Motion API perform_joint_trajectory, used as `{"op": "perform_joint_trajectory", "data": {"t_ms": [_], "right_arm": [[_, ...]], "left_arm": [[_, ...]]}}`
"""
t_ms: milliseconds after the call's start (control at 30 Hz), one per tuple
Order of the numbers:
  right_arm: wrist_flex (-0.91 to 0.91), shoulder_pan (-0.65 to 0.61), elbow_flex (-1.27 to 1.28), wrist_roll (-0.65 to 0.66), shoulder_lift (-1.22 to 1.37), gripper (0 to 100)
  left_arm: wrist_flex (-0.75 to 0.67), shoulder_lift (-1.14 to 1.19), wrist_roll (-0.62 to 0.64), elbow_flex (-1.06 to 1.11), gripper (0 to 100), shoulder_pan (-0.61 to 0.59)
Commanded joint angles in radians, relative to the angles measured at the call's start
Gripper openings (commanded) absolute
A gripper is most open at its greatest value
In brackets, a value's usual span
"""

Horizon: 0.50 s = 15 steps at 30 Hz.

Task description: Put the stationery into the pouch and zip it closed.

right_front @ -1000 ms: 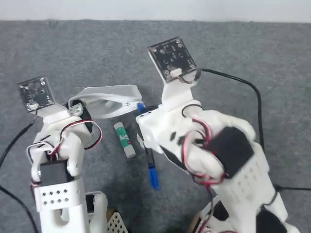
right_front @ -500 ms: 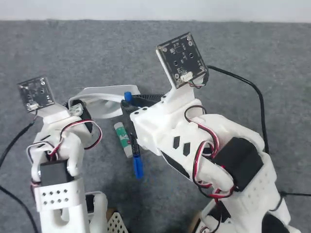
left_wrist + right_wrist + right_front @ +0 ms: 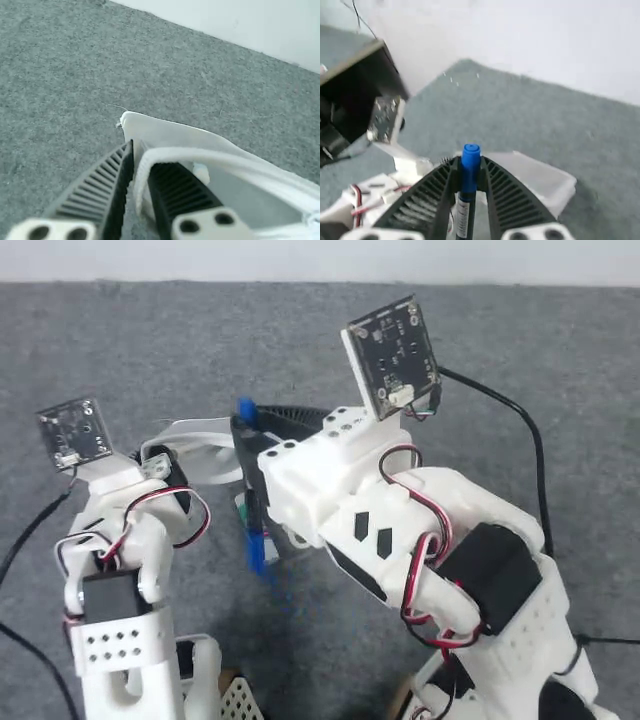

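Note:
A white pouch (image 3: 215,452) lies on the grey carpet with its mouth held open. My left gripper (image 3: 160,464) is shut on the pouch's edge; in the left wrist view its black fingers (image 3: 112,172) pinch the white rim (image 3: 165,155). My right gripper (image 3: 250,465) is shut on a blue pen (image 3: 256,545), which hangs steeply tilted beside the pouch's mouth, cap end up (image 3: 470,152). In the right wrist view the pouch (image 3: 535,175) lies just beyond the right gripper (image 3: 469,166). A green and white glue stick (image 3: 241,506) lies under the right arm, mostly hidden.
The right arm's white body (image 3: 400,540) covers the middle of the table. A black cable (image 3: 520,440) runs along the right side. The left arm's base (image 3: 120,640) stands at the front left. Open carpet (image 3: 150,340) lies at the back.
My right arm has swung left towards the pouch with the blue pen, which now stands steeper, its cap end over the pouch's rim. The left arm and the pouch have kept still.

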Motion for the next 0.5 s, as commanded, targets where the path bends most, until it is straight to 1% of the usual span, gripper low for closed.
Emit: {"op": "perform_joint_trajectory", "data": {"t_ms": [0, 67, 300, 467], "right_arm": [[-0.059, -0.004, -0.009, -0.008, -0.039, 0.7], [-0.062, -0.001, -0.009, -0.008, -0.039, 0.7], [-0.062, 0.077, -0.009, -0.008, -0.039, 0.7], [-0.031, 0.079, -0.009, -0.009, -0.041, 0.7]], "left_arm": [[-0.028, 0.012, -0.006, -0.044, 1, 0.000], [-0.028, 0.012, -0.006, -0.044, 1, 0.000], [-0.028, 0.012, -0.006, -0.044, 1, 0.000], [-0.028, 0.012, -0.006, -0.044, 1, 0.000]]}}
